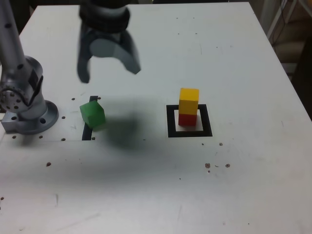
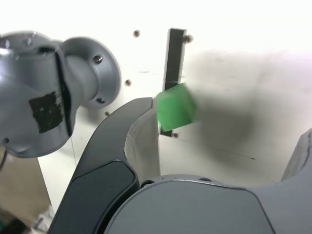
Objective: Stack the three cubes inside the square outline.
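Pincer (image 1: 109,72) hangs wide and empty; lower it square over the green cube (image 1: 92,114), left of the stack, before closing.

My white table (image 1: 161,195) filled nearly the whole exterior view, its top speckled with small dark marks and screw holes. Past its far edge the room lay dark. In the upper right corner stood pale, blurred furniture (image 1: 287,29) I couldn't identify.
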